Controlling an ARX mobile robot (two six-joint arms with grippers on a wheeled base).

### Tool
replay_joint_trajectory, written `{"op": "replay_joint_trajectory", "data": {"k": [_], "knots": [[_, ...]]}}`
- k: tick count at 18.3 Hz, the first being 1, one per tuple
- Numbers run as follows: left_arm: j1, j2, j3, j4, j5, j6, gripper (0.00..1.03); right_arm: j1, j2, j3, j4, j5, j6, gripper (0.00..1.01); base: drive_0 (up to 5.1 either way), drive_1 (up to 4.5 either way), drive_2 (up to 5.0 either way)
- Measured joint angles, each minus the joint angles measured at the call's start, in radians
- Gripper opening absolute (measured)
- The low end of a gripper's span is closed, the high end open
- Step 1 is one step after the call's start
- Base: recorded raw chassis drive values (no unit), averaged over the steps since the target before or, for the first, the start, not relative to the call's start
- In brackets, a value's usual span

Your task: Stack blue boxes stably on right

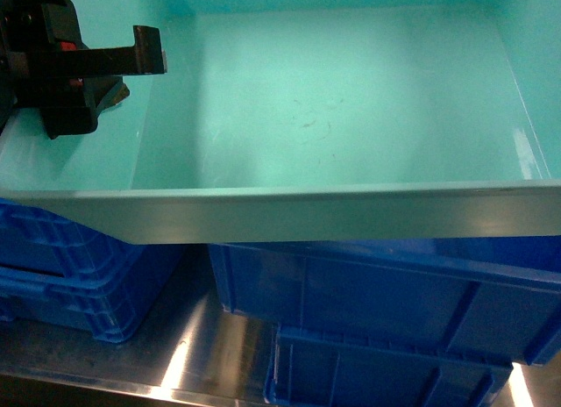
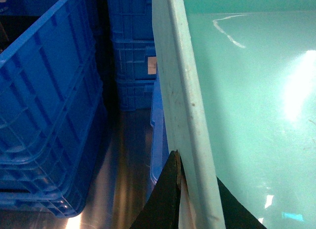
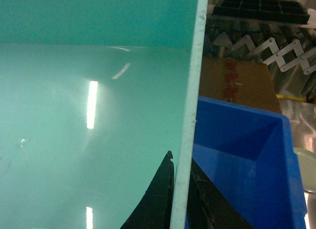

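Two grippers hold the turquoise tub (image 1: pixel 351 117) by its side walls, above a dark-blue crate (image 1: pixel 394 302) on the right: the left gripper (image 2: pixel 185 189) is clamped on the left rim, the right gripper (image 3: pixel 180 189) pinches the right rim. More blue crates (image 2: pixel 44 115) stand to the left on the metal table (image 1: pixel 210 354), and a cardboard box (image 3: pixel 237 83) sits beyond the crate.

The left gripper (image 1: pixel 131 60) is seen as a black, blocky body with a small red mark near its top, and a flat, hooked black finger is extended from it. In both wrist views, only dark, pointed, wedge-shaped fingers (image 2: pixel 170 199) are shown.
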Motion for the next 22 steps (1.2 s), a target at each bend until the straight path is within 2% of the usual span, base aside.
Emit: {"op": "replay_joint_trajectory", "data": {"k": [3, 11, 22], "knots": [[0.003, 0.000, 0.000, -0.001, -0.001, 0.000, 0.05, 0.002, 0.000, 0.001, 0.004, -0.003, 0.000, 0.07, -0.8, 2.24, -3.9], [0.001, 0.002, 0.000, -0.001, 0.001, 0.000, 0.05, 0.000, 0.002, 0.001, -0.002, -0.001, 0.000, 0.07, -1.0, -1.02, -1.0], [0.003, 0.002, 0.000, -0.004, 0.000, 0.000, 0.05, 0.006, 0.002, 0.001, -0.002, 0.000, 0.000, 0.07, 3.4, -0.48, -3.1]]}}
